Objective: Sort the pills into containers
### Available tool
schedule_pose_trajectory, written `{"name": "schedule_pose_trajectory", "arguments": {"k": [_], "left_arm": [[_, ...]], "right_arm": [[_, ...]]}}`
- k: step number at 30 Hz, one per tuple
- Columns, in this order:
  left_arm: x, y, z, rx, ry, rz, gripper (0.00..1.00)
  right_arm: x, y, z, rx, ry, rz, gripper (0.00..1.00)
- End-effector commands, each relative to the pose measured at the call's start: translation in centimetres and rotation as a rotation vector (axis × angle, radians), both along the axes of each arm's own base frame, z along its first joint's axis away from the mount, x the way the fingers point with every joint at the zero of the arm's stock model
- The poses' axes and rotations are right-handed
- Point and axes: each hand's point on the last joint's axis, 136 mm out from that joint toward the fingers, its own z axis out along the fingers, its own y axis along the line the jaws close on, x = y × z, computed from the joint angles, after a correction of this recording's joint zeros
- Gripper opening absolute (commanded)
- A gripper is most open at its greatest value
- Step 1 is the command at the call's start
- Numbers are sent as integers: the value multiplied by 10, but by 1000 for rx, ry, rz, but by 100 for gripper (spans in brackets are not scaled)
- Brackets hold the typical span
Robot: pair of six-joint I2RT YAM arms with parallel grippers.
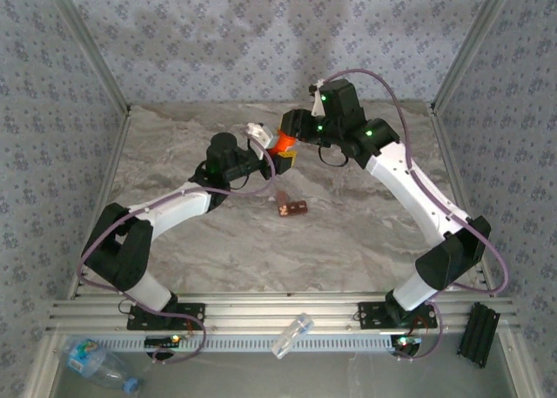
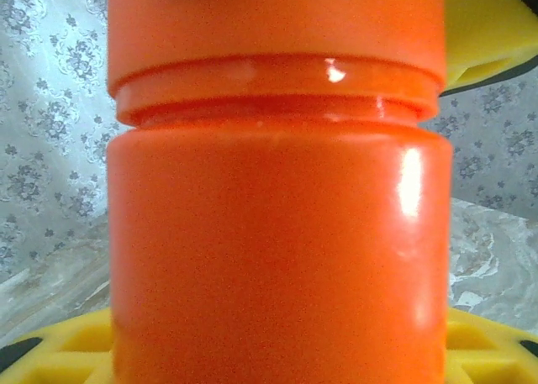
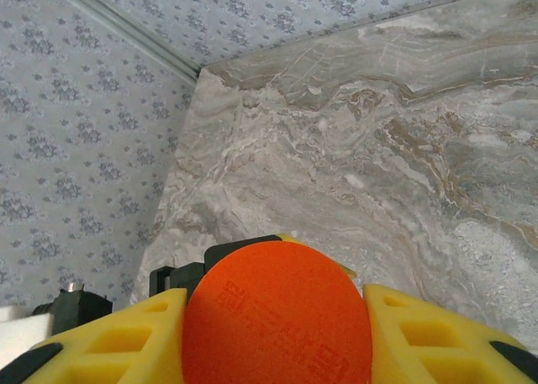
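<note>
From above you see the orange pill bottle (image 1: 282, 143) held over the table (image 1: 348, 232). The wrist cameras add the grip: right gripper (image 3: 277, 338) pinches its round end, left gripper (image 1: 271, 151) seems closed around its glossy, ridged body.

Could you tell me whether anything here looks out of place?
A clear vial lies askew across the near frame, and a water bottle lies on its side in the near-left corner.

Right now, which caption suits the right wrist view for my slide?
Right tool clamps the orange bottle end-on between its yellow fingers, marble table beyond.
</note>
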Motion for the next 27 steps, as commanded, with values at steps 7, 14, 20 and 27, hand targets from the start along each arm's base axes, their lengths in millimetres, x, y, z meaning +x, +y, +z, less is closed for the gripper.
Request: {"name": "schedule_pose_trajectory", "arguments": {"k": [7, 14, 20, 27], "left_arm": [[-9, -5, 60, -112, -166, -5, 0], [-8, -3, 61, -138, -143, -5, 0], [-10, 1, 62, -178, -100, -58, 0], [-21, 5, 67, -201, -17, -203, 0]], "right_arm": [[-20, 13, 9, 65, 58, 45, 66], [-24, -11, 62, 146, -85, 43, 87], [-28, -48, 82, 181, -167, 4, 90], [-27, -66, 79, 84, -336, 180, 87]]}}
